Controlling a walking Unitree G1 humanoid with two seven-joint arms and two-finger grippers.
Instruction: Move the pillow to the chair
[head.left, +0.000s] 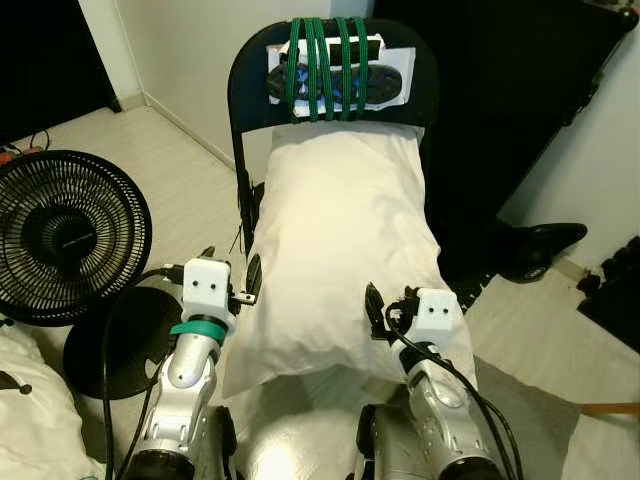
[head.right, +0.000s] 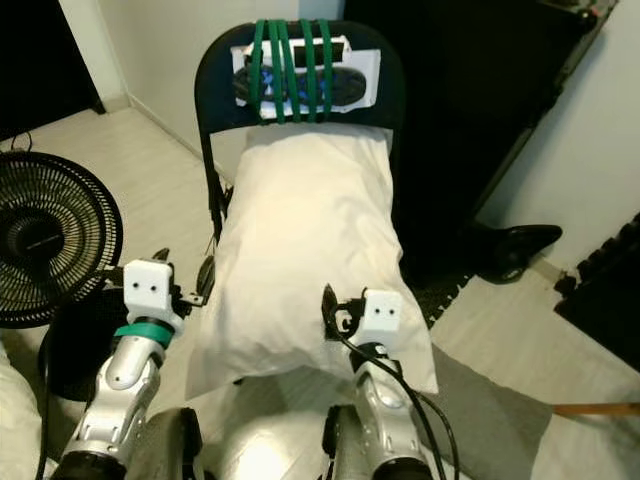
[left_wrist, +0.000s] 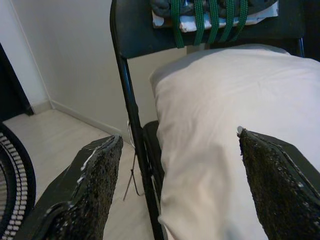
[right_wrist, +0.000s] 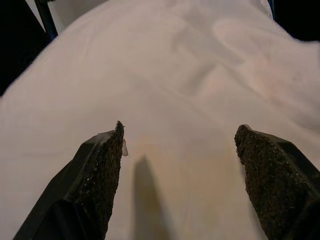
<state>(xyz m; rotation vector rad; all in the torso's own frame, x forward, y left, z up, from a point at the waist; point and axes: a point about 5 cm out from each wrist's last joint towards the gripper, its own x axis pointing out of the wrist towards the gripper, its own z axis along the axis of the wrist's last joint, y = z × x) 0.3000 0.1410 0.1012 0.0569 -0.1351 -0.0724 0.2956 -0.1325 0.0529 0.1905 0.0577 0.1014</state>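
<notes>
White pillow (head.left: 345, 250) lies lengthwise on the seat of a black folding chair (head.left: 250, 80). Its far end touches the backrest; its near end overhangs the seat's front edge and sags toward the robot.

Strapped to the backrest: a dark oval object on white backing (head.left: 335, 75), held by several green elastic cords (head.left: 325, 65). What the object is can't be made out, possibly a remote or controller.

Left gripper (head.left: 228, 272) sits at the pillow's near left edge, just outside the chair's left side frame. Jaws released, spread wide; in the left wrist view one finger is over the floor beside the chair frame and the other finger (left_wrist: 280, 190) is over the pillow, with nothing between them being squeezed.

Right gripper (head.left: 390, 305) is over the pillow's near right part, close above the fabric or touching it; contact unclear. Jaws released too, the fingers (right_wrist: 100, 175) wide apart with plain pillow surface between them in the right wrist view.

Black floor fan (head.left: 65, 235) stands on the floor to the left of the chair, its round base (head.left: 120, 340) near the left arm. White fabric (head.left: 30, 420) at lower left corner. Black object on the floor (head.left: 540, 245) to the right of the chair. Grey mat (head.left: 520, 410) under the right arm. Pale wood floor (head.left: 180, 170), white wall behind the chair.
</notes>
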